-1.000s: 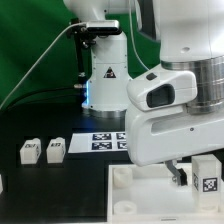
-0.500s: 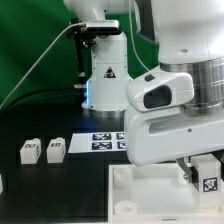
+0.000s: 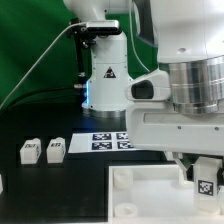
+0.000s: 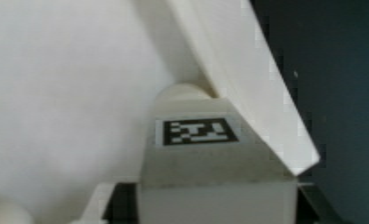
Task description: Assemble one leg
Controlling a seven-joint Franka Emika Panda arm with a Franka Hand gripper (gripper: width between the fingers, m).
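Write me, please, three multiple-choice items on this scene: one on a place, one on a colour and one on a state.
1. Where do the two loose legs lie?
A. on top of the arm
B. on the table, at the exterior view's left of the marker board
C. stacked on each other

2. What colour is the backdrop?
A. red
B. white
C. green

3. What is the pincer doing?
A. shut on a tagged leg over the white tray-like piece
B. open and empty
C. shut on the marker board

Answers:
1 B: both sit side by side on the black table beside the board.
2 C: green cloth hangs behind the arm.
3 A: the wrist view shows the tagged leg in its grip at the tray-like piece's edge.
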